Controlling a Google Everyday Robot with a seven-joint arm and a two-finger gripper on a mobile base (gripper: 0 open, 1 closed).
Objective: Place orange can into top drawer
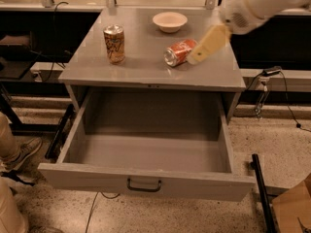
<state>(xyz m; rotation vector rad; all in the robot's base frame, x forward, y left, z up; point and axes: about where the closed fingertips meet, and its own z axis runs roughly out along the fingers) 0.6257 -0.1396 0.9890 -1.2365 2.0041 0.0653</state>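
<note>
Upright orange can (114, 43), long axis vertical, upper left on tabletop (146, 67); well left of gripper (199, 52), grip state untellable. Open top drawer (146, 181) below.

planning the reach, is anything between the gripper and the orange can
Yes: the red-orange can, lying on its side, sits right beside the gripper, on the line toward the upright orange can.
</note>
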